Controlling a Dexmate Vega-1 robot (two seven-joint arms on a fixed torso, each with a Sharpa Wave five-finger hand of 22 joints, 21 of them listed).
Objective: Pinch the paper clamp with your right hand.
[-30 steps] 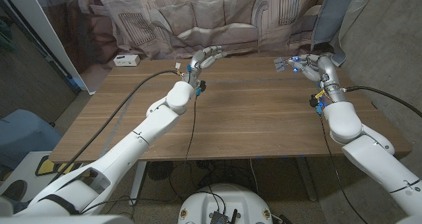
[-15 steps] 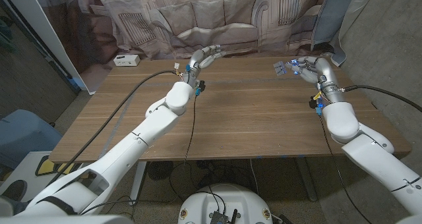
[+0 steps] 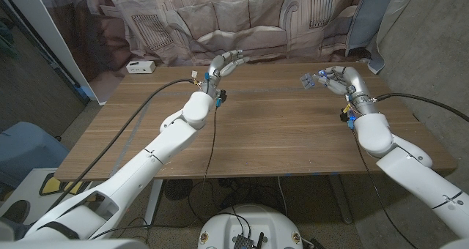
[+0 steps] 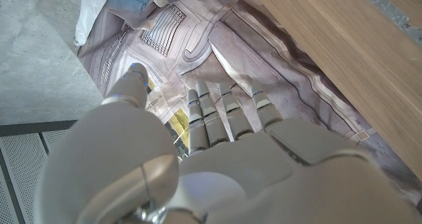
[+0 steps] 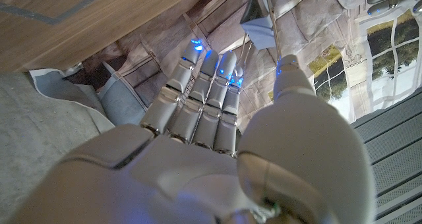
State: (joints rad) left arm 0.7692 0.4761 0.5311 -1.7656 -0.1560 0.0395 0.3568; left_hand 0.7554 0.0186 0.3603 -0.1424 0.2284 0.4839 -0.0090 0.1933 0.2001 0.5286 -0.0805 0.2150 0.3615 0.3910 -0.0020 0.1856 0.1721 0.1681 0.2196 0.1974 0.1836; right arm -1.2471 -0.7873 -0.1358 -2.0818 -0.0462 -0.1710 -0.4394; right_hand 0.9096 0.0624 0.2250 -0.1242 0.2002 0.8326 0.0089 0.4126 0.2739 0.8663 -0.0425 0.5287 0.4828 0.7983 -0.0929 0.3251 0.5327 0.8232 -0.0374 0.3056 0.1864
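The paper clamp (image 3: 311, 79) is small, pale and bluish, and hangs well above the far right part of the wooden table (image 3: 278, 132). My right hand (image 3: 341, 77) pinches it between thumb and fingertips. In the right wrist view the clamp (image 5: 261, 28) shows as a light folded body with thin wire handles, caught between the thumb tip and the fingertips (image 5: 210, 60), which glow blue. My left hand (image 3: 228, 61) is held over the table's far edge near the middle, fingers stretched out and apart, holding nothing. In its own wrist view the left hand (image 4: 217, 138) points at the curtain.
A small white box (image 3: 139, 67) sits at the table's far left corner. A printed curtain (image 3: 242, 22) hangs right behind the far edge. Cables run along both arms onto the table.
My right hand has lowered the clamp a little. The left arm has stayed put.
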